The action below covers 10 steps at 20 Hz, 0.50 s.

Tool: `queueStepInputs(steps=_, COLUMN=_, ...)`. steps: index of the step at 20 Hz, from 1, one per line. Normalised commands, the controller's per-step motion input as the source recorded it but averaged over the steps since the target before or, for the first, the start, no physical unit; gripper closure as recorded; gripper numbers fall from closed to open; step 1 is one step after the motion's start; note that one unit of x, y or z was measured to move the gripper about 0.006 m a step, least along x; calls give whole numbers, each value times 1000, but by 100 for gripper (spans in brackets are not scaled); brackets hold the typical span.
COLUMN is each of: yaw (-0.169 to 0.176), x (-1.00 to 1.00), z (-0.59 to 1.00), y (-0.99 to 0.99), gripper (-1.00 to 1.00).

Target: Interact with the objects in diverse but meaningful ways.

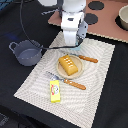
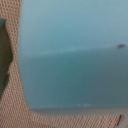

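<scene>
- Nearest to us in the exterior view, the yellow butter block (image 1: 55, 91) lies on the striped placemat (image 1: 30, 82), untouched and well apart from the arm.
- Just beyond it, a wooden-handled fork (image 1: 67, 81) rests beside the round tan plate (image 1: 58, 71), and the orange-yellow bread loaf (image 1: 70, 64) sits on that plate, nobody near it.
- A wooden-handled knife (image 1: 84, 58) lies at the plate's far side.
- Off the mat on the exterior view's left, the grey two-handled pot (image 1: 26, 52) stands alone on the black table (image 1: 112, 100).
- So by my reading most items are yet to be handled; work looks centred on one thing only.
- Farther back, the gripper (image 1: 72, 41) points straight down at the mat's far edge, arm upright above it.
- The wrist view is filled by the pale blue carton (image 2: 75, 55), right up against the camera, woven mat peeking beneath.
- Jaws: I cannot tell whether they clasp the carton or stand apart.
</scene>
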Motion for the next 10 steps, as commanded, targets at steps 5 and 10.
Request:
queueStepInputs(steps=5, yaw=33, x=134, z=0, y=262, gripper=100)
queueStepInputs(steps=10, yaw=26, x=-313, z=366, y=-186, gripper=100)
